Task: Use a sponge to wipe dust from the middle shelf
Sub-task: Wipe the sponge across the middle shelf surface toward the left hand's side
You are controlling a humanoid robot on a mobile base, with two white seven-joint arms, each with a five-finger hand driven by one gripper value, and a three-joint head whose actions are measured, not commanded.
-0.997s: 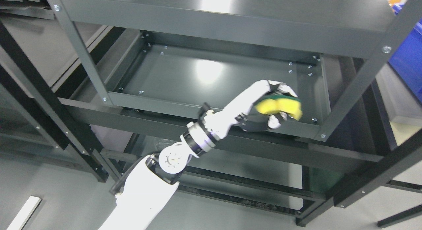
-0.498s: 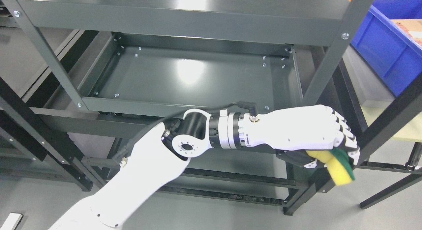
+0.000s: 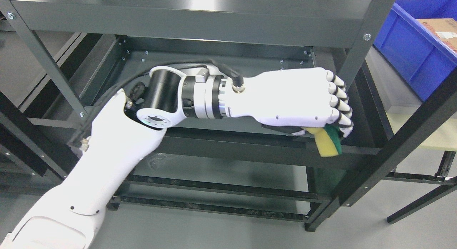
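Note:
My left hand (image 3: 323,129) reaches in from the lower left, back of the hand up, its fingers (image 3: 339,102) curled around a yellow sponge (image 3: 325,145) with a green scrub side. The sponge pokes out below the fingers, at the front right corner of the dark metal rack's middle shelf (image 3: 117,77). The hand and forearm cover most of that shelf's surface. I cannot tell whether the sponge touches the shelf rim. The right hand is out of sight.
The rack's upright posts (image 3: 357,49) stand close to the hand on the right. The top shelf (image 3: 178,17) overhangs the work area. A blue bin (image 3: 410,52) with a cardboard box sits at the upper right. Grey floor lies below.
The camera has shifted. The left arm has risen and moved back over the middle shelf, carrying the sponge from outside the front right post up to the shelf's front right corner.

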